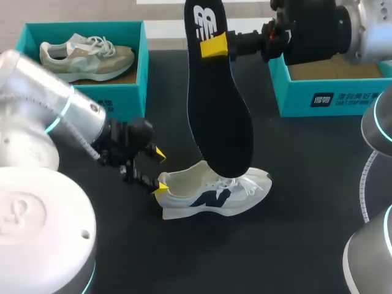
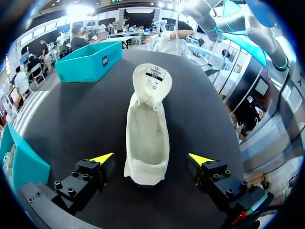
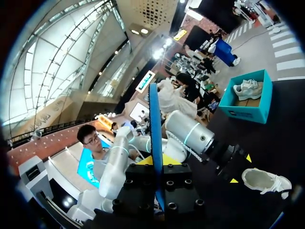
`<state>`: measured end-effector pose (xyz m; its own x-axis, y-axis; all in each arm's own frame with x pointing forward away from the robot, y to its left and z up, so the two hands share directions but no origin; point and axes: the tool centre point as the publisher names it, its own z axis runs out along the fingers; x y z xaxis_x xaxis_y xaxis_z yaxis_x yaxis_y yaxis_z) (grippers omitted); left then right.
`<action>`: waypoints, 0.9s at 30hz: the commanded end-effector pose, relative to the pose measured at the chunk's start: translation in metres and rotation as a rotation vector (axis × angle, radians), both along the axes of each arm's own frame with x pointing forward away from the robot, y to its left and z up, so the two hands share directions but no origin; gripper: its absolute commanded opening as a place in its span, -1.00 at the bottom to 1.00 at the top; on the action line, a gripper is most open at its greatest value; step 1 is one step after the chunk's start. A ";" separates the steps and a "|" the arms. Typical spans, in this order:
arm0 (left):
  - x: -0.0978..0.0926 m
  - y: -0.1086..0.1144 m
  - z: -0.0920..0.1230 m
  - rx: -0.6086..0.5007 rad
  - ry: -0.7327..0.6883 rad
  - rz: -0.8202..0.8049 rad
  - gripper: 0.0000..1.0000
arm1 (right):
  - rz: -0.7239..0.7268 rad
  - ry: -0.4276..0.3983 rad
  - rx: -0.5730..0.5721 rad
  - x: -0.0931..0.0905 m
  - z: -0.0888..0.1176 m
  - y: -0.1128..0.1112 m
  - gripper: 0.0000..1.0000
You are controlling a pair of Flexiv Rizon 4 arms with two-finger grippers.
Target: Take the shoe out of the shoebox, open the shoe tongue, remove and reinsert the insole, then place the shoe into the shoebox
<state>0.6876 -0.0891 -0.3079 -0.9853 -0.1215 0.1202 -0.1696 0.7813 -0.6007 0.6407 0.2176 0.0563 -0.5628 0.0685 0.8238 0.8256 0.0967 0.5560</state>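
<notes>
A white shoe (image 1: 214, 193) with a navy side mark lies on its sole on the black table, its tongue (image 2: 151, 81) folded forward and its inside bare. My left gripper (image 1: 159, 170) stands open at the heel, one yellow tip on each side, neither touching the shoe (image 2: 147, 138). High above the table my right gripper (image 1: 214, 46) is shut on the heel end of the black insole (image 1: 217, 110). The insole hangs down with its toe end still high above the shoe. In the right wrist view the insole (image 3: 155, 129) shows edge-on between the fingers, with the shoe (image 3: 264, 181) far below.
A teal shoebox (image 1: 138, 73) at the back left holds a second, beige shoe (image 1: 86, 55). Another teal box (image 1: 324, 98) stands at the back right, partly behind my right arm. The table in front of and right of the shoe is bare black.
</notes>
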 end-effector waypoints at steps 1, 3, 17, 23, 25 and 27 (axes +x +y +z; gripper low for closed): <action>0.004 -0.002 0.004 0.178 0.037 -0.031 1.00 | -0.002 0.002 -0.004 0.001 0.001 0.004 -1.00; 0.004 -0.002 0.004 0.178 0.037 -0.031 1.00 | -0.002 0.002 -0.004 0.001 0.001 0.004 -1.00; -0.006 -0.011 0.013 0.399 0.083 -0.055 1.00 | -0.002 0.002 -0.004 0.001 0.001 0.004 -1.00; -0.001 -0.008 0.007 0.460 0.048 -0.026 1.00 | -0.002 0.002 -0.004 0.001 0.001 0.004 -1.00; 0.001 -0.009 0.006 0.485 0.023 -0.030 1.00 | -0.002 0.002 -0.004 0.001 0.001 0.004 -1.00; 0.002 -0.010 0.005 0.503 0.000 -0.042 1.00 | -0.002 0.002 -0.004 0.001 0.001 0.004 -1.00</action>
<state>0.6912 -0.0928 -0.3012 -0.9901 -0.1240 0.0652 -0.1363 0.9602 -0.2440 0.6408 0.2177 0.0563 -0.5628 0.0686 0.8237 0.8256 0.0963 0.5560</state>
